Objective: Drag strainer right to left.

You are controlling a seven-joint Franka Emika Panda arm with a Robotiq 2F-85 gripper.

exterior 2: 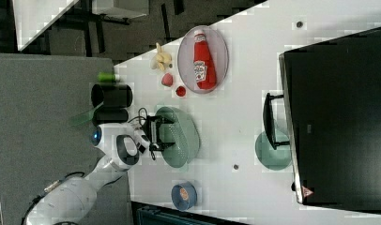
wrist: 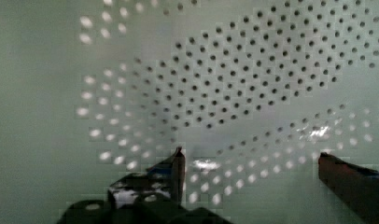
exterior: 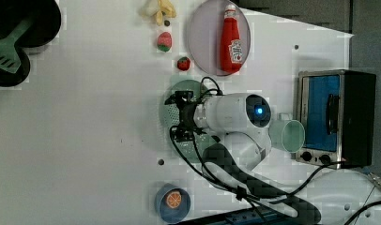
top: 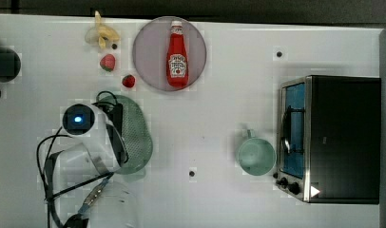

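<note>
Mint-green plastic fills the space below your fingers point(wrist: 250, 161): they are spread wide and empty over the strainer point(top: 136, 135) basin, probably to hook the wall for dragging.

1. The strainer point(top: 139, 135) is pale mint green, dotted with small holes.
2. The mug point(top: 255, 156) is mint green.
3. The ketchup bottle point(top: 177, 54) is red, white-capped.
4. The bench point(top: 219, 109) is white.

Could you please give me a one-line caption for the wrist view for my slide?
Open tool poised close above the perforated basin of the mint-green strainer.
</note>
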